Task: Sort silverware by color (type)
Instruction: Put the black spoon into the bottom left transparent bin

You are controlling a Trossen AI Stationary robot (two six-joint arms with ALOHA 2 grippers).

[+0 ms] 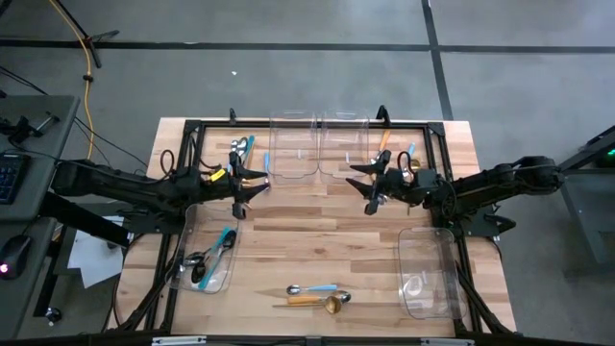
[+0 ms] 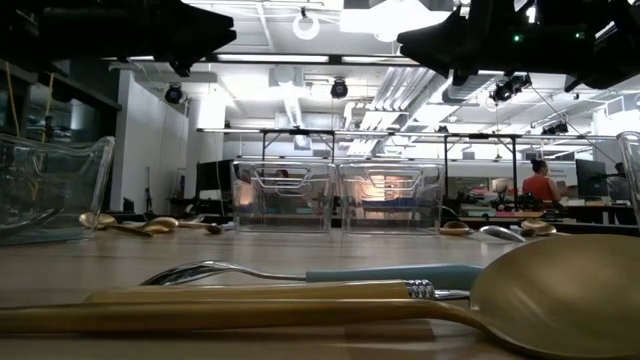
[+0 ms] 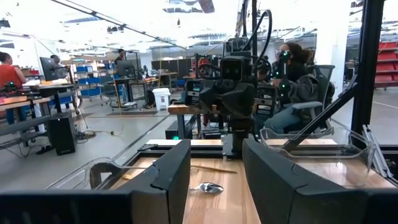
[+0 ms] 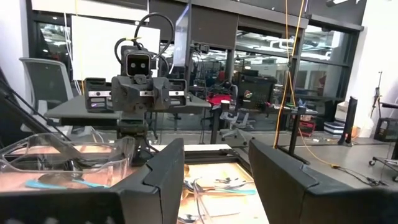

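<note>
- Your left gripper (image 1: 252,189) and right gripper (image 1: 366,187) both hover empty over the middle of the worktop (image 1: 317,245), jaws apart.
- The gold spoon (image 1: 322,303) and the blue-handled spoon (image 1: 312,289) lie near the front edge; other pieces lie at the back edge and in the bin (image 1: 207,250) at the left edge.
- I judge them light, stiff and slippery; take the handle at its middle.

No text, label, brand, number or sign can be read in any view.
</note>
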